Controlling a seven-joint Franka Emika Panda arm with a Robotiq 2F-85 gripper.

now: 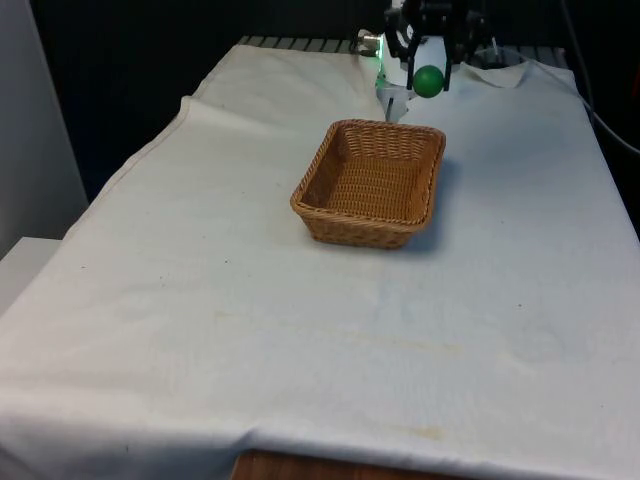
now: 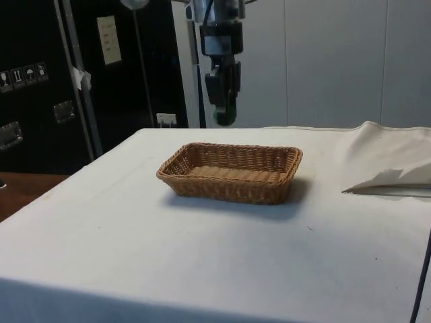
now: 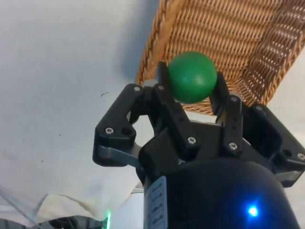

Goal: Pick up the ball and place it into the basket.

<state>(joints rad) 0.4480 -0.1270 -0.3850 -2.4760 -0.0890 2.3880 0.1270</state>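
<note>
A green ball [image 1: 429, 81] [image 3: 191, 77] [image 2: 224, 117] sits between the fingers of my black gripper [image 1: 429, 80] [image 3: 190, 81] [image 2: 224, 116], which is shut on it. The gripper hangs in the air above the far rim of a brown wicker basket [image 1: 371, 182] [image 2: 232, 171] [image 3: 228, 43]. In the front view the ball is just beyond and a little to the right of the basket's far edge. The basket stands upright on the white cloth with nothing inside it.
The white cloth [image 1: 250, 330] covers the table, with folds bunched at the far end [image 1: 520, 75] and a raised fold [image 2: 390, 168] at the side view's right. A dark cabinet [image 2: 40, 81] stands beyond the table's edge.
</note>
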